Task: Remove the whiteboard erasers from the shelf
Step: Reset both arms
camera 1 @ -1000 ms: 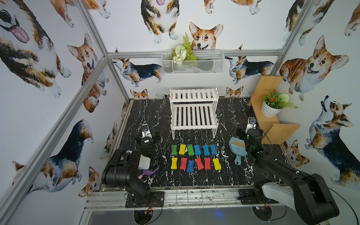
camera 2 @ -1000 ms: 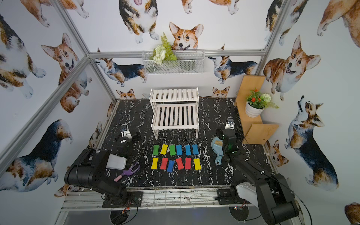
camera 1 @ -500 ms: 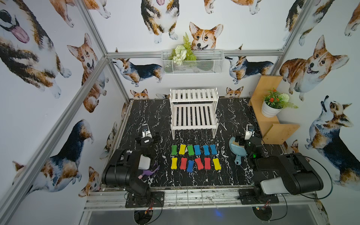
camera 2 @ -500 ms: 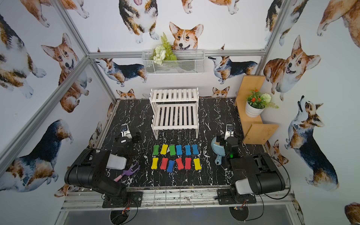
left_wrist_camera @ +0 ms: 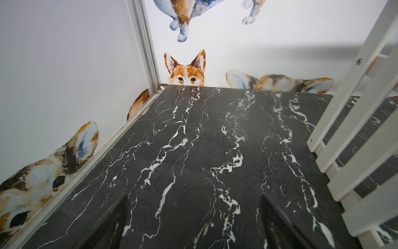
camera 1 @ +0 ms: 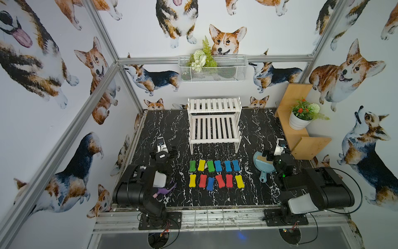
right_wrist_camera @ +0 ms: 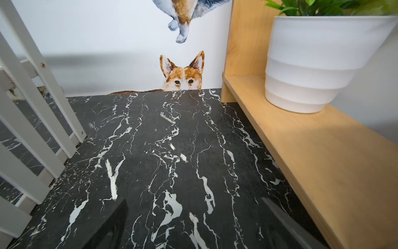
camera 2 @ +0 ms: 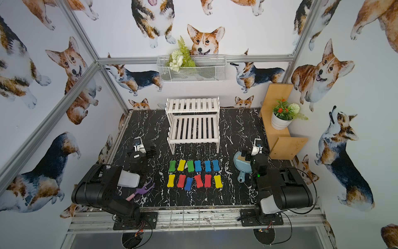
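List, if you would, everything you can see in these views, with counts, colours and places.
whiteboard erasers: twelve; four blue, three red, three yellow, two green; two rows of six on the table, in front of the shelf
shelf: one, white, back middle of the table, both tiers bare
dustpan with brush: one, light blue, on the table right of the erasers
purple tool: one, purple with a pink handle, near left of the table
wooden stand: one, tan, back right corner
potted plant: one, white pot, on the wooden stand
wire basket: one, white, on the back wall, holding greenery
table: one, black marble
left gripper: one, black, open, empty, left of the shelf
right gripper: one, black, open, empty, by the dustpan
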Available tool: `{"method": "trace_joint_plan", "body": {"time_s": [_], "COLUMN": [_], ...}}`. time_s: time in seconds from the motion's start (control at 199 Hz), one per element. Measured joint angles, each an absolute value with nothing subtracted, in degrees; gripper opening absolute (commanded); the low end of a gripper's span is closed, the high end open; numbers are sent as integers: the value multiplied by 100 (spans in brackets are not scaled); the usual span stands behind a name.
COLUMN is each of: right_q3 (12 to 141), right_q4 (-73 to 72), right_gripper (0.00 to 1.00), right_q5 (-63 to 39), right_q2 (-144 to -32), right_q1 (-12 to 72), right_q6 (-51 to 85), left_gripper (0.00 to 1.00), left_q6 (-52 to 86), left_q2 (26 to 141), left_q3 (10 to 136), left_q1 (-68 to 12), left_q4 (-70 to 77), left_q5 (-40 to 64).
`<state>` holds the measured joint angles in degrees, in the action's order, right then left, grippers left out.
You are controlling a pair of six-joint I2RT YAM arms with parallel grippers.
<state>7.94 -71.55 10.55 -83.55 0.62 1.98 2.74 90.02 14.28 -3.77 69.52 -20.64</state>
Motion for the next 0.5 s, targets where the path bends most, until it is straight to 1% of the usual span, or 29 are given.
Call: {"method": "trace_joint_plan", "body": {"time_s": [0.503], "right_q3": [751], "right_q4": [-7177], "right_gripper": [100], "right_q5": [993], "right_q2": [-8291], "right_q1": [62], "right_q6": [255], "left_gripper": [100], "left_q6": [255], "left_q2": [9002], "left_q3": [1428], "left_q1": [-384], "left_q4": [6954], "left_q5": [-2067]}}
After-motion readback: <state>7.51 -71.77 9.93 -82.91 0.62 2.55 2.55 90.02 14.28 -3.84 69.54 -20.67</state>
